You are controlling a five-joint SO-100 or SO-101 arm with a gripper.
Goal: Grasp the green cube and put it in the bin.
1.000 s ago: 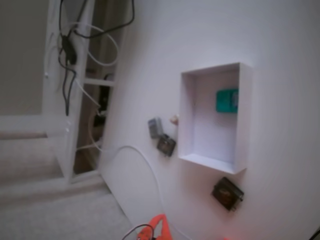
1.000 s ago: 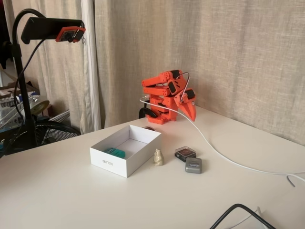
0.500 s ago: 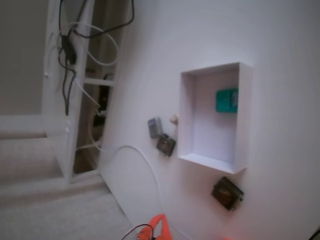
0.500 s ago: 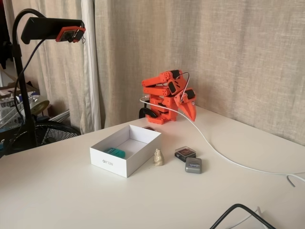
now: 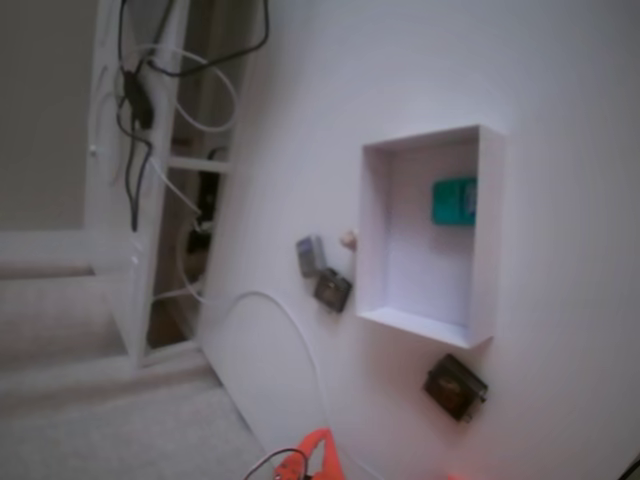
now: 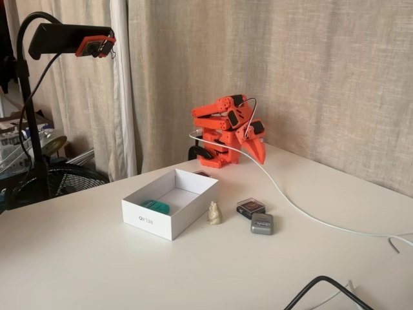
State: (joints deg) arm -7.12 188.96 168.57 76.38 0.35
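Although the white surface (image 6: 97, 258) carries several things, the job looks done from where I stand. Near its middle sits the bin (image 6: 150, 218), a wide white open box, and the green cube (image 6: 155, 206) lies flat on its floor, close to the near-left wall in the side-on fixed view; the other fixed view shows it (image 5: 453, 201) inside too. At the far edge, the orange arm (image 6: 222, 126) is folded back on its base, well apart from the bin. Its hand (image 6: 257, 151) points down with nothing in it; I cannot tell how far the fingers are parted. Just right of the bin stand a small figurine (image 6: 214, 212), a dark block (image 6: 250, 207) and a grey block (image 6: 262, 223). Nothing seems left to do.
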